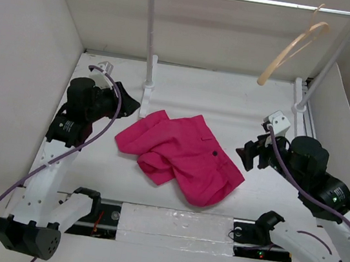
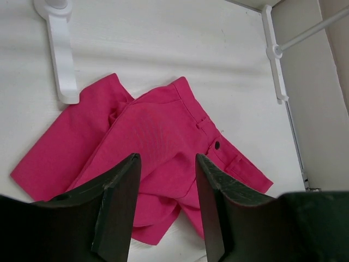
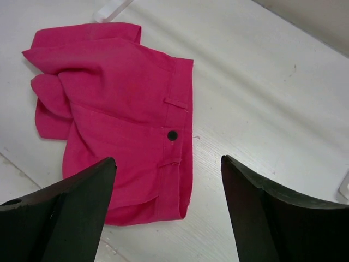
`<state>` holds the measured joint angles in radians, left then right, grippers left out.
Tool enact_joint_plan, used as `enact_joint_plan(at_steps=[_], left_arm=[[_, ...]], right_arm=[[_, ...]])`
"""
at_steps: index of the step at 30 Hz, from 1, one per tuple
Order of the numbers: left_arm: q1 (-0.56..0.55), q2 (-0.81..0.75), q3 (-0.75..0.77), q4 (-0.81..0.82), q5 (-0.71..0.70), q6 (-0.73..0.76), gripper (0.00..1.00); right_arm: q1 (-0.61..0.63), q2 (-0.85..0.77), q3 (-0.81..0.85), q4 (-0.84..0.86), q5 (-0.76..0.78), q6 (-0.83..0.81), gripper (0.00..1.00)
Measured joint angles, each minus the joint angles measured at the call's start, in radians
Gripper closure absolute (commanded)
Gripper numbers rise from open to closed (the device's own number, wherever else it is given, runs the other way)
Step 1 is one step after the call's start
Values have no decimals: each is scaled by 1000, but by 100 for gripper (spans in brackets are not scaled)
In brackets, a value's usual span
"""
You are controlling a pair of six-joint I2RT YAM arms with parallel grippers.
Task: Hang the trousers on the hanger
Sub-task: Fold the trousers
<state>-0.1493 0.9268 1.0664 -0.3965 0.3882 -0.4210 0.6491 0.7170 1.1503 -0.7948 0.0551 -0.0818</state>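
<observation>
Matt magenta cloth trousers point(image 1: 181, 155); smooth pale wooden hanger point(image 1: 295, 47).

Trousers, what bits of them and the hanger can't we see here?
- Top view: the trousers are folded over themselves, so their legs' full length is hidden.
- Left wrist view: the left end effector covers the trousers' near edge.
- Top view: the hanger hook is too thin to see clearly against the rail.

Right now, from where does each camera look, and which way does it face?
Top external: above and behind, facing down at the table; left arm, right arm show.
Left wrist: on the left arm, facing down at the trousers; open left claw shows.
Right wrist: same from the right; open right claw shows.
Shared: all see the trousers.
</observation>
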Motion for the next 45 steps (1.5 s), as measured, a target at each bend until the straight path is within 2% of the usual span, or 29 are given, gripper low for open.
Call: enact_joint_plan(at_steps=[1, 2, 4, 5, 8, 9, 11, 12, 13, 14, 16, 17, 18, 20, 22, 24, 28, 34, 36, 37, 39, 40, 41, 42, 43, 44, 45], left_arm=[[0, 2, 0, 2, -4, -5, 60], [0, 6, 0, 3, -7, -7, 61], [0, 9, 0, 2, -29, -18, 63], [0, 9, 0, 0, -46, -24, 66], [6, 8, 0, -10, -102, -45, 74], [11, 8, 0, -17, -121, -52, 89], [25, 8, -1, -29, -152, -71, 100], [31, 8, -5, -31, -168, -76, 100], [35, 8, -15, -34, -192, -83, 100], [39, 8, -30, -41, -214, -96, 86], [40, 12, -75, -59, -253, -122, 64], [41, 15, -101, -68, -265, -135, 41], [42, 21, -131, -80, -277, -150, 31], [42, 29, -205, -93, -294, -187, 13], [42, 24, -287, -101, -296, -222, 6], [42, 9, -367, -97, -286, -260, 2], [42, -4, -521, -19, -227, -338, 2], [40, 82, -639, 146, -170, -415, 2], [28, 138, -641, 234, -150, -442, 3], [19, 164, -639, 278, -145, -448, 3], [5, 228, -633, 375, -123, -464, 8], [1, 263, -626, 422, -113, -472, 13], [-1, 293, -621, 467, -106, -479, 34], [-2, 319, -619, 507, -106, -483, 54], [-2, 343, -619, 530, -114, -487, 74], [-1, 364, -619, 537, -122, -493, 100], [2, 380, -619, 539, -132, -489, 100]], right_arm=[[0, -1, -1, 0, 16, 1, 72], [0, -2, -6, 0, 18, 0, 73], [0, 1, -13, 6, 25, -3, 96], [0, 5, -18, 10, 25, -10, 100], [0, 35, -29, 32, 15, -15, 100], [0, 48, -35, 45, 11, -19, 100], [0, 83, -52, 73, -4, -27, 100], [0, 103, -61, 84, -8, -29, 99], [0, 126, -73, 102, -14, -32, 76], [-1, 150, -87, 123, -24, -33, 56], [-3, 209, -122, 172, -42, -40, 25], [-7, 240, -139, 196, -50, -46, 20], [-10, 274, -161, 224, -59, -51, 16], [-23, 354, -196, 274, -80, -53, 7], [-36, 443, -217, 324, -97, -56, 2], [-53, 527, -225, 371, -110, -58, 1], [-105, 684, -238, 491, -147, -56, 0], [-167, 862, -254, 625, -215, -50, 3], [-167, 897, -277, 678, -238, -41, 12], [-167, 905, -293, 700, -248, -36, 30], [-165, 912, -330, 750, -275, -24, 53], [-165, 909, -342, 773, -281, -19, 82], [-166, 906, -350, 792, -288, -18, 93], [-167, 901, -356, 804, -299, -5, 100], [-161, 892, -362, 807, -298, -3, 100], [-154, 877, -367, 803, -295, -2, 100], [-145, 857, -368, 793, -291, -2, 100]])
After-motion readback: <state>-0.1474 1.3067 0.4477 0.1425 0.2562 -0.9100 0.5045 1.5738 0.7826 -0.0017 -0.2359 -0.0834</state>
